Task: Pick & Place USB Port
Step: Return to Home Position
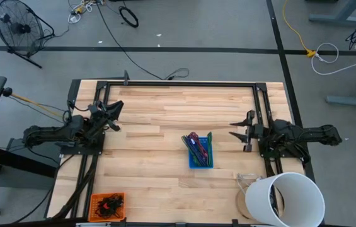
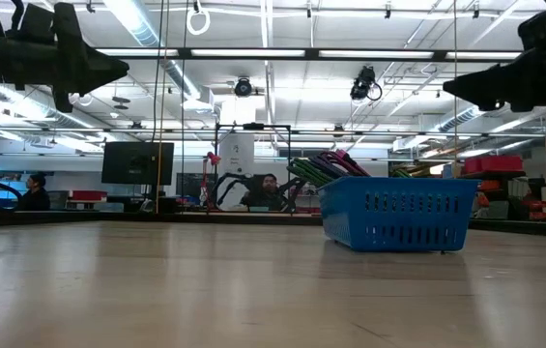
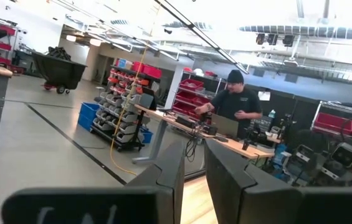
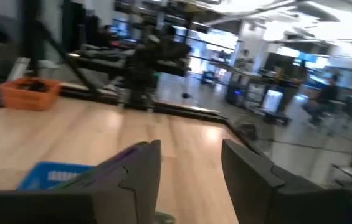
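Table (image 1: 159, 104): pale wooden top seen from above, with one arm lying along each side.

Left gripper (image 1: 116, 116): at the 9 o'clock side of the table, toward the 10 o'clock corner, raised off the wood and pointing inward. In the low view it hangs well above the table surface (image 2: 108, 68).

Left tool state: spread a little. The left wrist view shows a narrow gap between its fingers (image 3: 172, 177), with nothing in it.

Right gripper (image 1: 239, 128): at the 3 o'clock side, pointing inward and also raised. It shows high in the low view (image 2: 458, 89).

Right tool state: spread partway. The right wrist view shows its fingers (image 4: 141, 171) some way apart and holding nothing.

Blue bin (image 1: 200, 166): stands on the table just to the 3 o'clock side of centre, between the two grippers and nearer the right one. It touches neither gripper. In the low view it sits flat on the wood (image 2: 398, 215), and the right wrist view catches one corner of it (image 4: 51, 175).

Charger cables (image 1: 198, 146): lie bundled inside the blue bin, showing black, green, purple and red. Their ends stick up over the bin's rim in the low view (image 2: 326, 166).

Orange bin (image 1: 96, 200): at the table's 7 o'clock corner, with a dark tangle inside.

White bucket (image 1: 294, 195): at the 5 o'clock corner, standing upright with its mouth facing up.

Person (image 3: 235, 102): stands at a bench in the room beyond, in the left wrist view.
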Tool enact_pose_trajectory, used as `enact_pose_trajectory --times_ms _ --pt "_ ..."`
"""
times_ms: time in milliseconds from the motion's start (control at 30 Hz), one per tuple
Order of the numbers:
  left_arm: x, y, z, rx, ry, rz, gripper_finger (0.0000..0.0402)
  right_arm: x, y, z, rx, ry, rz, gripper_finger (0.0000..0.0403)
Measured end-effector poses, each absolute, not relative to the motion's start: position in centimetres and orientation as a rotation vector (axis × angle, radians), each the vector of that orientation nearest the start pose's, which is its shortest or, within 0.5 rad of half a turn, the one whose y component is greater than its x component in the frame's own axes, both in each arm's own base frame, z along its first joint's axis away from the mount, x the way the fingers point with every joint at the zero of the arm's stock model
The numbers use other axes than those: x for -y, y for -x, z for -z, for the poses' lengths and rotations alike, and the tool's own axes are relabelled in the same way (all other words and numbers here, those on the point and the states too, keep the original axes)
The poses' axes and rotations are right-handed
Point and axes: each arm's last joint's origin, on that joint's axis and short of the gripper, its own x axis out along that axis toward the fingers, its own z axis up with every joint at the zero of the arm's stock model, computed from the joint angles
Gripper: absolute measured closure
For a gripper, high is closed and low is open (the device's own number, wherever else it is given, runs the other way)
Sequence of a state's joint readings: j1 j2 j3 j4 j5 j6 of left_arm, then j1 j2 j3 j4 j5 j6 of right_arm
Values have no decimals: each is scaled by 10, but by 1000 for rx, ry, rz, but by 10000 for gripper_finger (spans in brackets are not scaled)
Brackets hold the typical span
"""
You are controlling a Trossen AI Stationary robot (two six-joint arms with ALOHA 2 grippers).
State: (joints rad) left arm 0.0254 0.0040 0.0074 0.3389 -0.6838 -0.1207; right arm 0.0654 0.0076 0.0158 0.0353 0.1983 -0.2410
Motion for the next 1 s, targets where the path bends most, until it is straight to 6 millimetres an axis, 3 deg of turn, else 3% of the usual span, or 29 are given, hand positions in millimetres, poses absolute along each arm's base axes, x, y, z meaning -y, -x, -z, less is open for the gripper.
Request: enact_pose_trajectory --times_ms 567,667,833,1000 --pt "-22 -85 -196 386 249 -693 335 -2 -97 -172 39 83 77 234" --pt "-19 -88 -191 366 363 -552 335 -2 -97 -172 39 82 77 234" --pt "-4 -97 -169 39 143 -82 335 -2 -97 -172 40 82 77 234" --pt "-3 -97 -168 29 143 -29 335 -2 -97 -172 40 82 77 234"
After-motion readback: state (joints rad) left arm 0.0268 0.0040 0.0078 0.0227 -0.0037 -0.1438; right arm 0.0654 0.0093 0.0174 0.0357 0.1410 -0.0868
